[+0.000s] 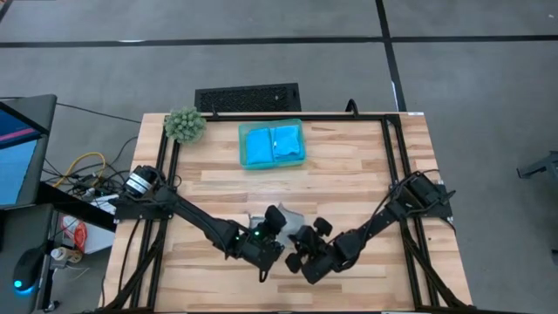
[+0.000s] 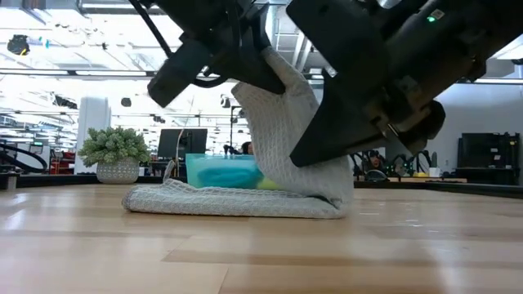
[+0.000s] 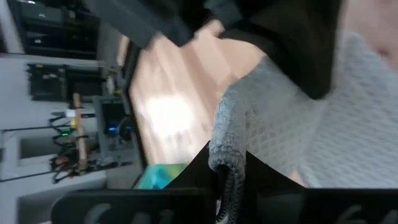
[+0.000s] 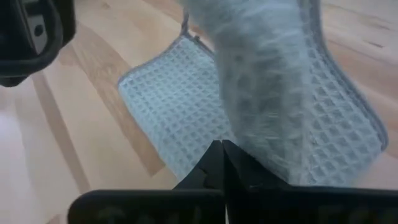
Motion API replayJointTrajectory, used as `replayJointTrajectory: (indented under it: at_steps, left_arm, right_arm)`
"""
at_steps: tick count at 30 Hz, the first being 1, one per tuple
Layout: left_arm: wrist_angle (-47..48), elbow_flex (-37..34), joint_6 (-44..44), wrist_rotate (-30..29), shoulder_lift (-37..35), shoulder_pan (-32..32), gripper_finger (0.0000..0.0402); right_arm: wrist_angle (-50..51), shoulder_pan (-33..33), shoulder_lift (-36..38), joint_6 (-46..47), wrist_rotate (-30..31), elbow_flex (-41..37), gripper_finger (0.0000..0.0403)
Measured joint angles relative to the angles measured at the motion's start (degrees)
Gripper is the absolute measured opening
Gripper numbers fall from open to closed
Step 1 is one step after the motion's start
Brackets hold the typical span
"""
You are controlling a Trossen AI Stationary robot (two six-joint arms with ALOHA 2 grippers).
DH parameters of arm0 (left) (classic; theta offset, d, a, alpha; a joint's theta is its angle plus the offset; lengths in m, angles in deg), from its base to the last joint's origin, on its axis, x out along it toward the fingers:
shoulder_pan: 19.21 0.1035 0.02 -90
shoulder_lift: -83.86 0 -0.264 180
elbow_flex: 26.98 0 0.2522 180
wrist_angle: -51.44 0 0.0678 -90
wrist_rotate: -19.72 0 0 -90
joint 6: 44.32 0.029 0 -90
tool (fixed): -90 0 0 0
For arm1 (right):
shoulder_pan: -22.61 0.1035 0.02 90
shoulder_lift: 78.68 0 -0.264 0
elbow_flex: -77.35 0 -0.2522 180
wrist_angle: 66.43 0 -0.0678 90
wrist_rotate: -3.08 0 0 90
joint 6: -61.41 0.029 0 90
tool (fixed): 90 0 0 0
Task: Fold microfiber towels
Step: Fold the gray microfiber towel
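A light grey microfiber towel lies near the table's front middle. One part of it is raised while the rest lies flat on the wood. My left gripper and my right gripper are close together over it, both shut, but only the left one on the raised part. Two bright blue towels lie folded in the teal tray at the far middle. A bit of yellow shows in the tray in the low view. My left gripper pinches a raised, bunched edge of the grey towel between its two fingers. That part stands clear above the table, and the cloth beyond it slopes down to the flat part. My right gripper is up against the grey towel with its shut fingers empty, slanting down from above. The lifted layer rises beside the fingers over the flat layer, which lies on the table. One layer or several, I cannot tell.
A fuzzy green plant ball stands at the far left corner. A black frame rail runs along the table's sides and far edge. Bare wood lies between the tray and the grippers.
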Motion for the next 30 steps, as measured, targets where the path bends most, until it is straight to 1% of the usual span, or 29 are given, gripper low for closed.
replayJointTrajectory:
  at_steps: [6,11,15,18,22,24,27,28,30]
  left_arm:
    - [6.27,0.00,-7.89,3.19,0.00,-1.15,0.0012]
    - [11.12,-0.04,-15.78,10.00,0.00,-1.34,0.0010]
    - [10.65,-1.85,-19.57,13.65,0.00,-1.27,0.0010]
    - [10.55,-3.34,-20.73,13.93,0.00,-1.27,0.0011]
    - [10.79,-5.09,-21.30,14.77,0.00,-1.27,0.0011]
    - [10.93,-5.83,-21.27,15.92,0.00,-1.30,0.0011]
    - [10.95,-6.60,-21.26,17.71,0.00,-1.27,0.0011]
    - [10.62,-6.58,-21.61,16.36,0.00,-1.27,0.0011]
    - [10.71,-5.25,-22.00,11.50,0.00,-1.32,0.0011]
  right_arm:
    - [0.54,0.43,0.00,1.28,-0.13,0.00,0.0020]
    - [-0.42,1.57,0.52,-1.22,0.13,0.00,0.0020]
    - [-0.69,3.07,1.20,-1.96,0.14,-0.04,0.0017]
    - [-1.40,4.33,1.62,-2.13,0.76,0.03,0.0018]
    - [-1.14,5.77,3.04,-2.19,3.80,0.13,0.0021]
    - [1.33,6.13,3.77,-2.19,5.87,-0.02,0.0020]
    - [2.50,4.79,3.82,-2.18,5.12,0.01,0.0019]
    - [2.47,4.32,3.80,-2.59,4.27,0.00,0.0019]
    - [2.20,3.62,3.80,-4.25,2.99,0.02,0.0020]
